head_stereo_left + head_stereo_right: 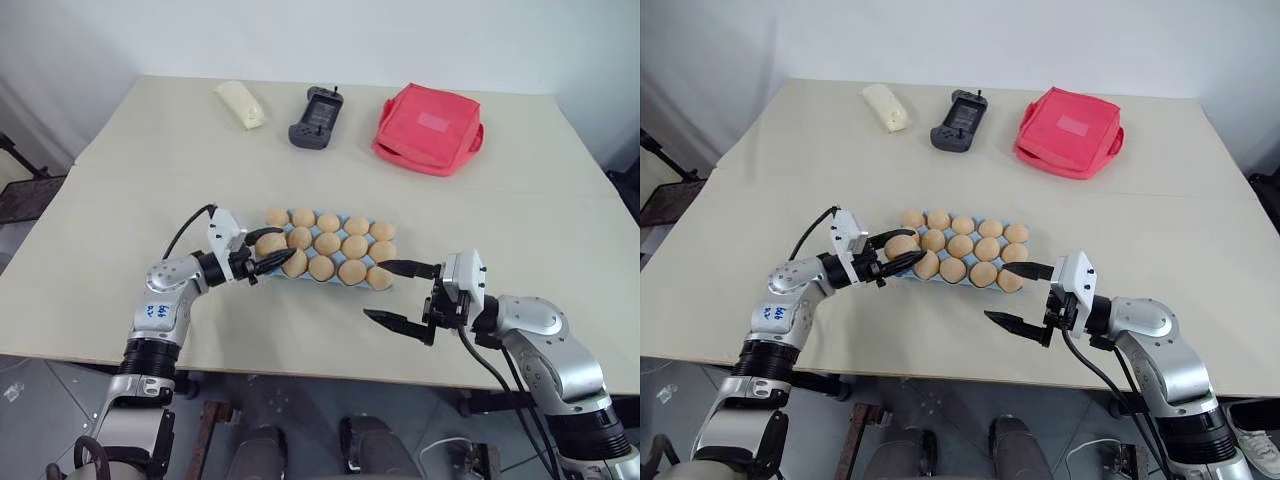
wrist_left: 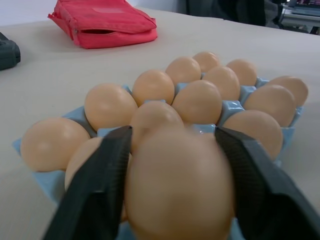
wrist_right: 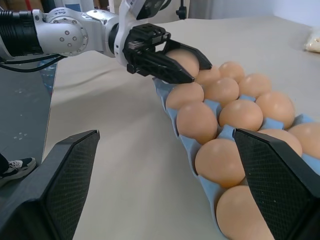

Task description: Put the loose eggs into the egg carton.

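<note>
The step in hand looks like the last placement: on the pale beige surface [image 1: 520, 200] the light blue moulded egg carton [image 1: 392, 284] sits with smooth tan-orange eggs [image 1: 327, 243] in almost every cup, and the left gripper [image 1: 268, 253] holds one more such egg [image 1: 270, 244] at the carton's left end, its black fingers [image 2: 97, 185] closed on the egg's two sides. The cup under the held egg is hidden, so whether it is empty cannot be told. The next move, as a judgement, calls for lowering that egg squarely over the free end cup and parting the fingers gently without nudging the seated neighbours. The right gripper [image 1: 404, 295] hangs just beside the carton's right end with its fingers spread wide and nothing between them. Beyond the carton lie a red square fabric bag [image 1: 428, 127], a dark grey handheld controller [image 1: 316, 117] and a pale yellow oblong bundle [image 1: 241, 104]. The head views give the whole layout; the left wrist view shows the contact of fingers on shell up close, and the right wrist view shows the left gripper and its egg from the side, over the carton's end.
</note>
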